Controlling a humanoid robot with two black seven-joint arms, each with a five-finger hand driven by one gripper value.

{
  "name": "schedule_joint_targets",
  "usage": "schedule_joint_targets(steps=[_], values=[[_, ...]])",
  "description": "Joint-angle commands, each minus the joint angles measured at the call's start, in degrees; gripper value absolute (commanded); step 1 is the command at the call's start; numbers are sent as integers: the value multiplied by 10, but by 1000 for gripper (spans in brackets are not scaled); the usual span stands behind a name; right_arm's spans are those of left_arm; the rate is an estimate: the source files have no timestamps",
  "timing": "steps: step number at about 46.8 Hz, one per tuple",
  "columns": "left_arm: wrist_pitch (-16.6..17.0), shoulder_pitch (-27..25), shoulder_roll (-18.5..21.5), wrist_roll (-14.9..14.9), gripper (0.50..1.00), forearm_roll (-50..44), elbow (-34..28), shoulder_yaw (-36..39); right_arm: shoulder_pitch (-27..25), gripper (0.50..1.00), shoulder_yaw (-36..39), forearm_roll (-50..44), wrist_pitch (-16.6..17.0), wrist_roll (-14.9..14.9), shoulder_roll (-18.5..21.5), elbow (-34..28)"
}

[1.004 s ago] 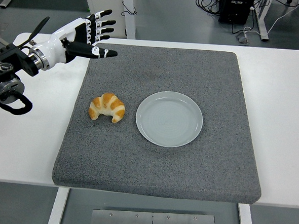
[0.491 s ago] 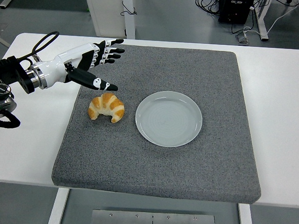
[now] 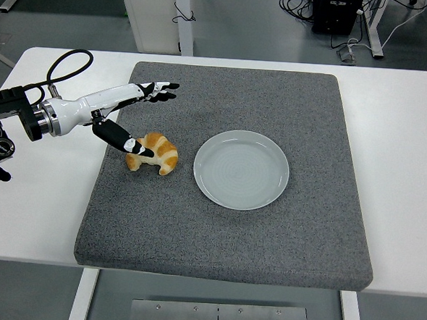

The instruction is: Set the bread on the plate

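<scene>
Grey felt mat (image 3: 267,236) fills mid-frame, with the golden croissant (image 3: 156,153) lying left of centre, just beside the pale plate (image 3: 242,170) (not touching it). The left hand (image 3: 126,111) reaches in from the left, fingers spread apart, thumb tip hovering above the croissant.

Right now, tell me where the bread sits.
The bread lies on the grey mat, just left of the plate, with the left hand's thumb over it.
</scene>
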Motion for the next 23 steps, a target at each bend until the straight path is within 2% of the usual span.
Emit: schedule_joint_targets(steps=[1,13,17,23], values=[[1,14,-12,-3,981,5,17,-1,1,1000,0,0,0,0,0,0],[7,38,-33,-4,981,38,68,0,0,1000,0,0,0,0,0,0],[18,45,-35,-4,980,40,72,1,1,1000,0,0,0,0,0,0],[34,52,-58,-13,980,64,93,1,0,1000,0,0,0,0,0,0]])
